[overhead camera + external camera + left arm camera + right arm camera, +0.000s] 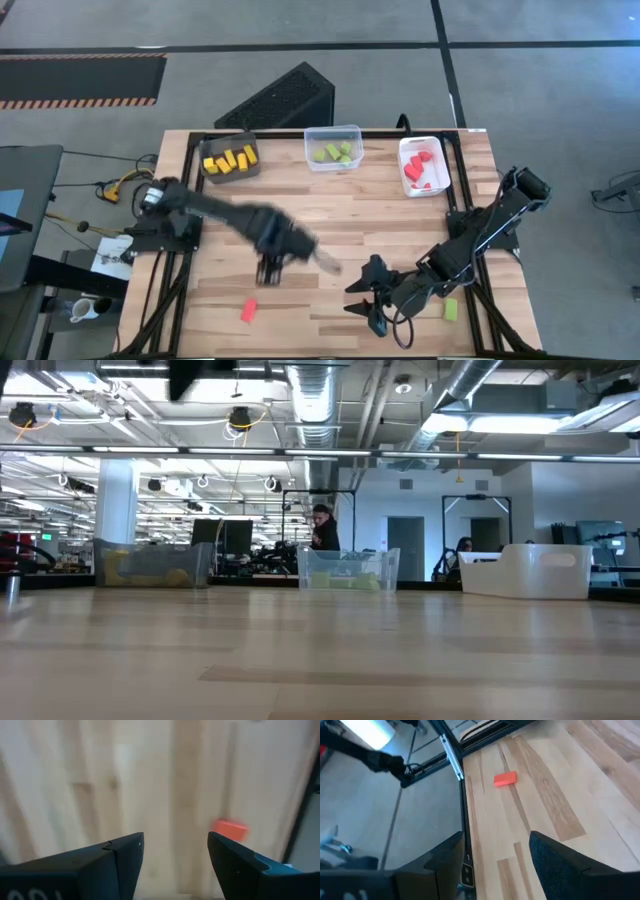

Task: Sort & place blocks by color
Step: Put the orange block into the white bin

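Note:
A red block (248,310) lies flat on the table near its front edge; it also shows in the left wrist view (229,829) and the right wrist view (504,778). A light green block (451,310) lies at the front right. My left gripper (268,275) hovers open and empty just behind the red block, its fingers (125,860) pointing down. My right gripper (358,297) is open and empty near the front edge, between the two loose blocks, and points toward the table's left.
Three bins stand along the far edge: a dark brown one (230,160) with yellow blocks, a clear one (333,148) with green blocks, and a white one (422,165) with red blocks. They also show in the low view (345,570). A person stands in the room beyond.

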You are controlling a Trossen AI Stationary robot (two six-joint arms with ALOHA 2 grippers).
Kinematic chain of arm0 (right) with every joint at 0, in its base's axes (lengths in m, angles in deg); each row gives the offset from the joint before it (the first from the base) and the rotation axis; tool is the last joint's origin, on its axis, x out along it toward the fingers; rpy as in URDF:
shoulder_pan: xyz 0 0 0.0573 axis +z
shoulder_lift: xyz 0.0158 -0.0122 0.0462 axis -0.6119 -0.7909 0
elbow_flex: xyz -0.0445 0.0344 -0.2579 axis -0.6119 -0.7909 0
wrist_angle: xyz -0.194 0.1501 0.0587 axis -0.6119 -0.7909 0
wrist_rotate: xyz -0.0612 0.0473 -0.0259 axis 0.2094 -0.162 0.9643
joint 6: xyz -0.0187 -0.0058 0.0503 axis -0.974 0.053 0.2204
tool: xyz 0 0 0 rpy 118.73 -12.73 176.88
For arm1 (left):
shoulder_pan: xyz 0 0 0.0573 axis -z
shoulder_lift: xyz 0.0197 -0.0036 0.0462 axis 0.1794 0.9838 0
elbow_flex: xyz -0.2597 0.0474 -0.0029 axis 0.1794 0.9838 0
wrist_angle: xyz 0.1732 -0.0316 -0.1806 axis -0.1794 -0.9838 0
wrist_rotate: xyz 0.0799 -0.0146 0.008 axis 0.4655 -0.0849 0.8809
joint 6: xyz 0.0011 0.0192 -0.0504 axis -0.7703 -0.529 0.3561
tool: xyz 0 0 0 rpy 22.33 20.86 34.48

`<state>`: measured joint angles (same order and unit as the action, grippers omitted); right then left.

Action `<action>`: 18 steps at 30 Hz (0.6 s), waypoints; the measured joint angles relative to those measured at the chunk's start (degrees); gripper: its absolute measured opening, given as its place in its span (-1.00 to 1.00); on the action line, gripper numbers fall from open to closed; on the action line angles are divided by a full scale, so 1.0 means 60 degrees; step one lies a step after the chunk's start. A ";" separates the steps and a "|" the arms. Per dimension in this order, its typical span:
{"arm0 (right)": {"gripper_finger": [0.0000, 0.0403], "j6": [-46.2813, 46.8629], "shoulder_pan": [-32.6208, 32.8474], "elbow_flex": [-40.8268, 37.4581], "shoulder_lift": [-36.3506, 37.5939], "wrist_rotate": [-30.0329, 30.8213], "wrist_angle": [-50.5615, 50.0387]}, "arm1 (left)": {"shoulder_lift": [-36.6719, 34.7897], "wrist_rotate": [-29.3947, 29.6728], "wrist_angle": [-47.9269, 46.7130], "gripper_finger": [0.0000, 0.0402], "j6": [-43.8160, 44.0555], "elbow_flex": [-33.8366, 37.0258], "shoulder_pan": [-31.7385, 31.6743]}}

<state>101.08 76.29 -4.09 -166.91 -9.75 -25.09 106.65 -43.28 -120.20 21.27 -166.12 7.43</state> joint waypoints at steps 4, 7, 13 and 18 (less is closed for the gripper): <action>0.21 -0.0656 0.0012 0.0000 0.0000 -0.0122 -0.0069 | 0.0000 0.0545 0.0523 0.05 0.2342 0.0002 0.1359; 0.21 -0.1051 0.0003 -0.0003 0.0000 -0.0464 -0.0153 | 0.0000 0.0692 0.0980 0.12 0.4310 0.0105 0.2019; 0.21 -0.1440 -0.0007 -0.0002 0.0000 -0.0787 -0.0477 | 0.0000 0.0460 0.1034 0.20 1.0877 0.0956 0.2857; 0.21 -0.1445 0.0104 0.0000 -0.0003 -0.0870 -0.0825 | 0.0000 0.0500 0.1418 0.20 1.3690 0.1822 0.3636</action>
<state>92.42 76.92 -4.09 -166.93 -14.97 -30.04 106.65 -40.28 -111.69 103.41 -155.19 29.24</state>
